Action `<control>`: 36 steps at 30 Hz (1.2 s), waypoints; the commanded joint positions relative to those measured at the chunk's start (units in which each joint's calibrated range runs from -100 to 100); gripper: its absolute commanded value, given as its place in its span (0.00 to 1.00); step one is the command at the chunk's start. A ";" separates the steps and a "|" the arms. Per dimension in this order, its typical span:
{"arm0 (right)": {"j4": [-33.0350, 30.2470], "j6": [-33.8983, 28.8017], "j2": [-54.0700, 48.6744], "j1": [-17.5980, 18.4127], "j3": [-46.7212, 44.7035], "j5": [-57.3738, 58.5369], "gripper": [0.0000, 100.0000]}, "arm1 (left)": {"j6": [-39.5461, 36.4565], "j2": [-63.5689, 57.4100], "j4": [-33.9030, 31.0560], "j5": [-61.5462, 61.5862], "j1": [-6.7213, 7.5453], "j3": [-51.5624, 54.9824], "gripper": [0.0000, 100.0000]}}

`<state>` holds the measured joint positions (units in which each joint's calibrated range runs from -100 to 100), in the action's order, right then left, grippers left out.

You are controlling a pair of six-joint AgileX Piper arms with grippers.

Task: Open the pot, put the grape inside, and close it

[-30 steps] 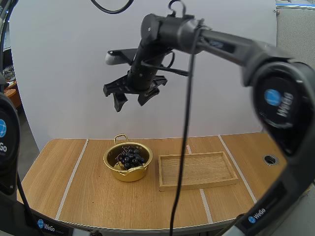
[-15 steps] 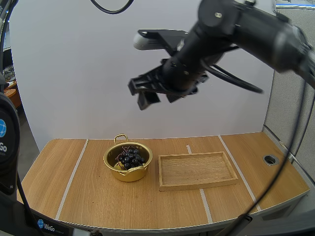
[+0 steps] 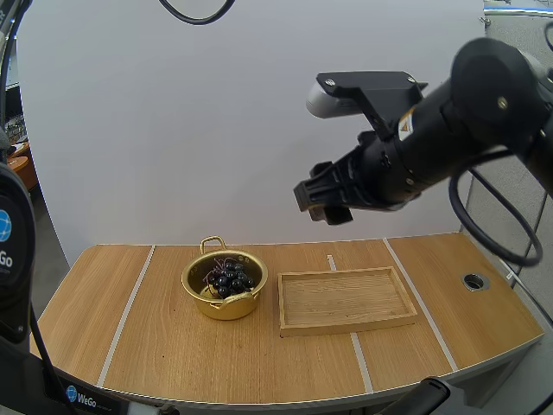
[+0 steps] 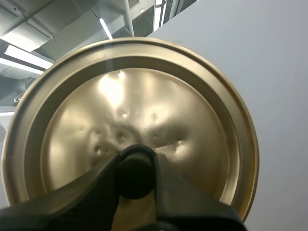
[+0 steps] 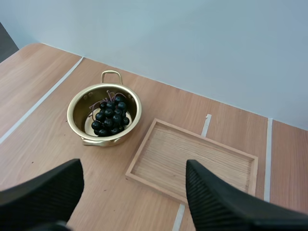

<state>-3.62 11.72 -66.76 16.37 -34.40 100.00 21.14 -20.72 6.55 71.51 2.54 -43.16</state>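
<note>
With the grapes (image 3: 229, 278) lying in the open pot (image 3: 200, 294) and the right hand (image 5: 132, 197) hanging empty, fingers (image 5: 43, 197) wide apart, well above the wooden tray, the left hand (image 4: 136, 166) pinches the lid (image 4: 192, 110) by its knob (image 4: 136, 175); a tilted lid could snag the pot's rim or slip free on lowering.

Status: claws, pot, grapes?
Left claw shut on lid. Right claw open, high over table. Grapes in uncovered pot, tray beside it.
</note>
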 commanded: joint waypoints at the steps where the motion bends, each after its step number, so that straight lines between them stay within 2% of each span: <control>1: 1.51 -0.17 -1.85 -0.23 -2.22 0.00 0.64 | -0.48 -0.28 -0.47 -1.44 0.18 -0.38 0.00; 4: 4.18 0.24 -2.64 -0.23 -4.88 0.00 0.08 | -0.48 -0.28 -0.47 -1.44 0.18 -0.38 0.00; 5: 4.63 0.47 -2.80 -0.23 -5.64 0.00 0.00 | -0.48 -0.28 -0.47 -1.44 0.18 -0.38 0.00; 10: 3.62 0.51 -3.09 -0.23 -7.55 0.00 0.00 | -0.48 -0.28 -0.47 -1.44 0.18 -0.38 0.00; 15: 7.81 1.90 -4.37 -0.23 -7.55 0.00 0.00 | -0.48 -0.28 -0.47 -1.44 0.18 -0.38 0.00; 25: 8.56 2.22 -15.14 -0.96 -12.49 0.00 0.00 | -0.48 -0.28 -0.47 -1.44 0.18 -0.38 0.00; 36: 11.88 4.22 -15.67 -0.96 -17.07 0.00 0.00 | -0.48 -0.28 -0.47 -1.44 0.18 -0.38 0.00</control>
<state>7.70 15.27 -81.91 15.57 -50.80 100.00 21.14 -20.72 6.55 71.51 2.54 -43.16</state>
